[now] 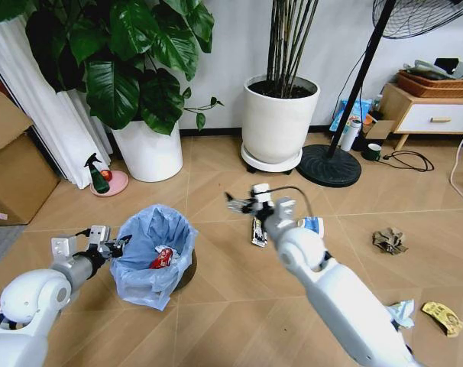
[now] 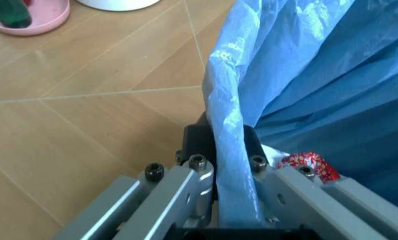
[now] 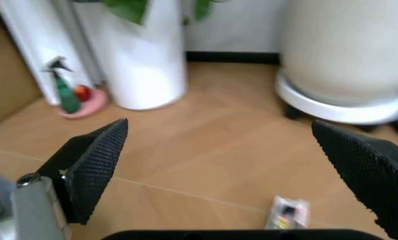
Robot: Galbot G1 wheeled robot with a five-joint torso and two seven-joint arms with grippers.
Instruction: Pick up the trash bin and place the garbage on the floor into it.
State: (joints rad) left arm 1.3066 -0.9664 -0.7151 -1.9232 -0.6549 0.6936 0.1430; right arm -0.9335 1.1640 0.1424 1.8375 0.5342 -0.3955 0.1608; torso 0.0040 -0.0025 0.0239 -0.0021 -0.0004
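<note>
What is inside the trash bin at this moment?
Inside the trash bin, on its blue bag, lie a crushed red wrapper and a white scrap. Bag folds cover anything deeper. The left gripper clamps the rim; the right gripper hovers open.

A lived-in home room: herringbone wooden floor (image 1: 216, 306), big white plant pots (image 1: 280, 115) with leafy houseplants at 11 and 12 o'clock, a standing fan (image 1: 338, 153) and low wooden cabinet (image 1: 434, 115) at 2, a cardboard box (image 1: 10, 164) at 9.
</note>
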